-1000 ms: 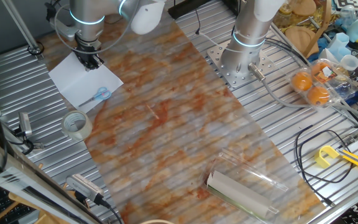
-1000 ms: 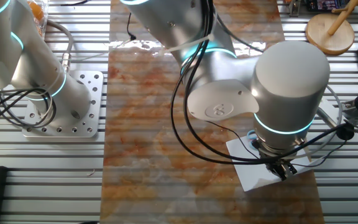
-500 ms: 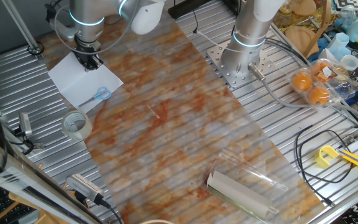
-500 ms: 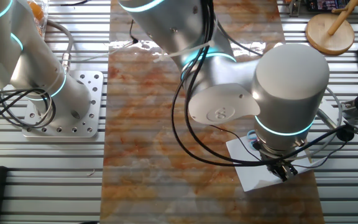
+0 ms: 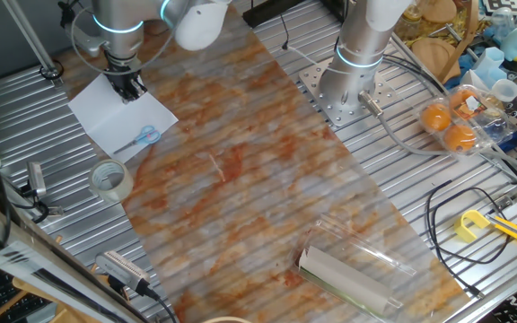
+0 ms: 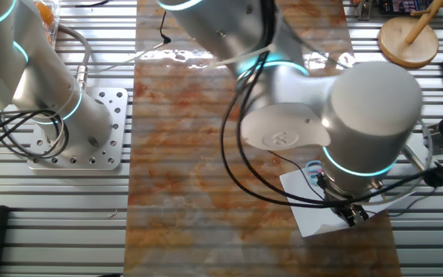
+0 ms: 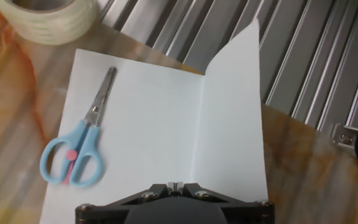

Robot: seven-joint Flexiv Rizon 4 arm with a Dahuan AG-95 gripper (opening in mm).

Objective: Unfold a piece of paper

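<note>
The paper (image 5: 115, 117) lies at the far left of the desk (image 5: 267, 188), partly on the marbled mat and partly over the ribbed metal. The arm comes down over its far edge, and the pincer (image 5: 131, 89) sits right at that edge. In the hand view the two fingertips meet with no gap at the bottom of the frame, on the near edge of the paper (image 7: 166, 124); a flap to the right of a sharp crease is lifted up off the flat part, so the pincer looks pinched on the paper's edge. In the other fixed view the pincer (image 6: 354, 216) is low on the sheet (image 6: 314, 215), mostly hidden by the arm's big wrist.

Blue-handled scissors (image 7: 79, 149) lie on the flat left part of the paper, blades closed and pointing away from the hand; they show too in the fixed view (image 5: 144, 136). A tape roll (image 5: 111, 179) rests on the desk just beside the paper's near corner, apart from it. Well apart, at the near right of the mat, lies a rolled sheet in clear plastic (image 5: 353, 269). A second arm's base (image 5: 353, 85) stands bolted at the far side
</note>
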